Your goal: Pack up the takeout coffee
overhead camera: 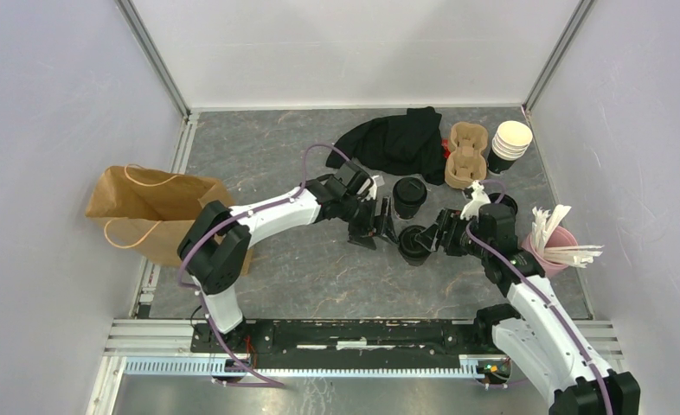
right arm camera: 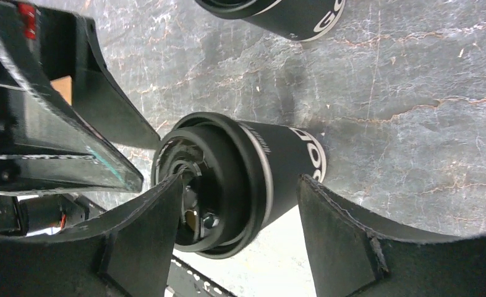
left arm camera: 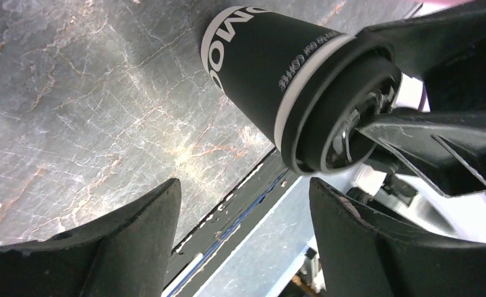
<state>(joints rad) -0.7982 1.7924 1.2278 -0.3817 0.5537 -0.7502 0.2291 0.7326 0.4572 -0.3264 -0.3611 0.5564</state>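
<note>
Coffee cup (right arm camera: 271, 164) inside released right pincer (right arm camera: 240, 182), just beyond released left pincer (left arm camera: 245, 185)

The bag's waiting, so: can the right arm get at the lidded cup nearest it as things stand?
Probably yes. The right end effector stands open, straddling that cup; the left end effector, also open, is close but not in between.

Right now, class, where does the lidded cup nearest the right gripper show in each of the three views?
Top view: cup, right of centre, beside the right gripper.
Left wrist: top centre, lid pointing right.
Right wrist: centre, between the jaws.
Shared landmark: grey marbled table.
</note>
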